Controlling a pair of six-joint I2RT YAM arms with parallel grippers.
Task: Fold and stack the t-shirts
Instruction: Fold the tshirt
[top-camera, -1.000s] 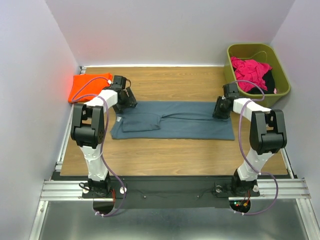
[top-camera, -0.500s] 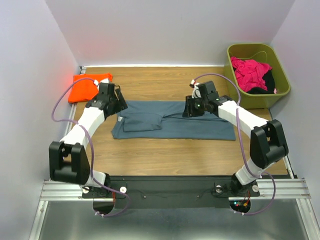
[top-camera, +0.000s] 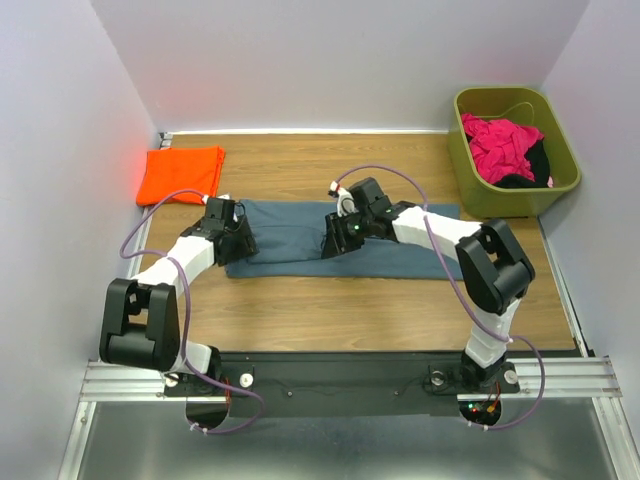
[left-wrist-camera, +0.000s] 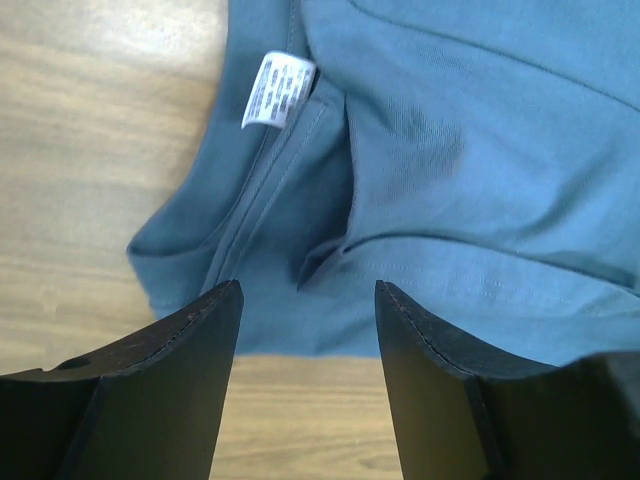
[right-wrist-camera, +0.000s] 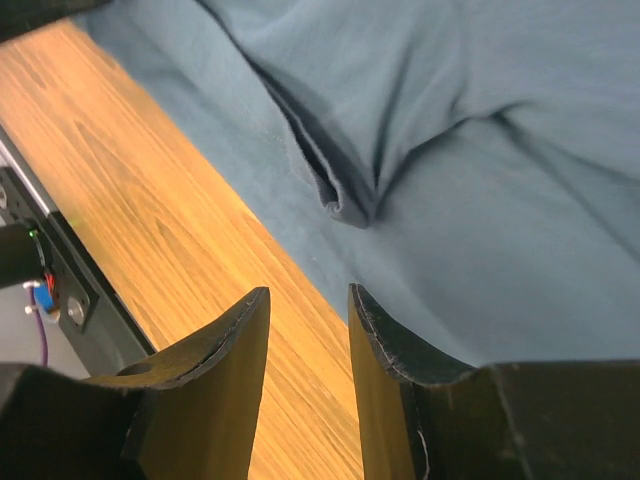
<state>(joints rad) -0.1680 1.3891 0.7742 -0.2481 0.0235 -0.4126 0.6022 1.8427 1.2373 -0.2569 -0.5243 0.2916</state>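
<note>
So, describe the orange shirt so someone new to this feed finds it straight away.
Take the wooden table and go to its far left corner, by the wall. The orange t-shirt lies there, folded into a compact rectangle. It is the only bright orange cloth: the blue-grey t-shirt lies spread mid-table, and the pink cloth sits in the olive bin at far right.

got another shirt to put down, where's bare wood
Bare wood: the strip of table between the blue-grey t-shirt and the near edge, and the far strip between the orange t-shirt and the green bin. Crowded: the middle, left gripper and right gripper over that shirt.
</note>
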